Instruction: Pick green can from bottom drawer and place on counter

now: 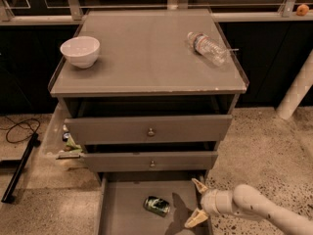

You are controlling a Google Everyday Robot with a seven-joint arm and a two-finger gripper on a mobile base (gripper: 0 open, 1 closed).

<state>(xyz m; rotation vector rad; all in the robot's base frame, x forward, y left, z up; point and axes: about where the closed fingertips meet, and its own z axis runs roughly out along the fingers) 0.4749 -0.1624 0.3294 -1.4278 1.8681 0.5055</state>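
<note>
A white bowl (79, 51) sits on the left of the counter (146, 62). Below, the green can (156, 205) lies on its side in the open bottom drawer (122, 207). Just right of it, not touching, the gripper (197, 203) hangs with fingers spread apart. A water bottle (208, 47) lies on the counter's right

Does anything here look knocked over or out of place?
Two things lie on their sides: the clear water bottle on the counter, near its right rim, and the green can on the floor of the bottom drawer. The gripper hovers open just beside the can, not touching it.
</note>
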